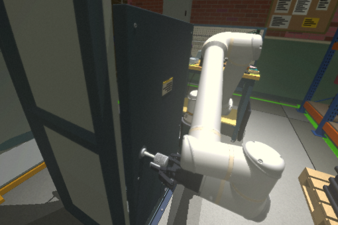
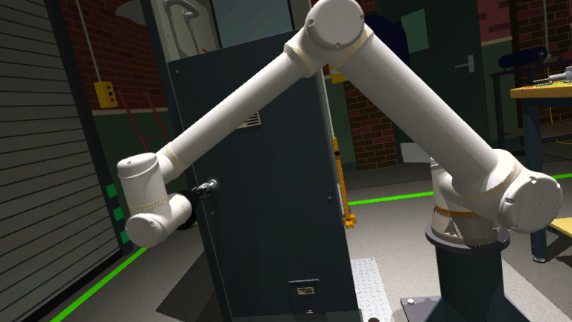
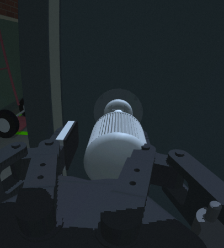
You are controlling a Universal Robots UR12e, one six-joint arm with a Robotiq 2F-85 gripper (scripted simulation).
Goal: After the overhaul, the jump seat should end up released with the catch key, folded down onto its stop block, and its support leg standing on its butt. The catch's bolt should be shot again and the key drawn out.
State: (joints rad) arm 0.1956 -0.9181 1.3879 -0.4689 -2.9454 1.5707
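The catch key (image 1: 157, 158) (image 2: 207, 186) (image 3: 114, 143) is a silver pin with a knurled round grip, and its thin shank runs into a round socket low on the side face of the dark panel (image 1: 150, 104) (image 2: 270, 183). The panel stands upright against the pale frame behind it. The seat's support leg and stop block are out of sight from here. An orange bar (image 2: 341, 183) hangs along the panel's far edge. My gripper (image 1: 163, 165) (image 2: 198, 192) (image 3: 106, 148) reaches in level from the side and is open around the key's knurled grip.
The dark panel's face lies right in front of the fingers, with the pale frame (image 1: 49, 88) behind it. A roller door (image 2: 38, 133) closes off one side. A wooden pallet (image 1: 319, 194) and a workbench (image 1: 232, 71) stand farther off on the open floor.
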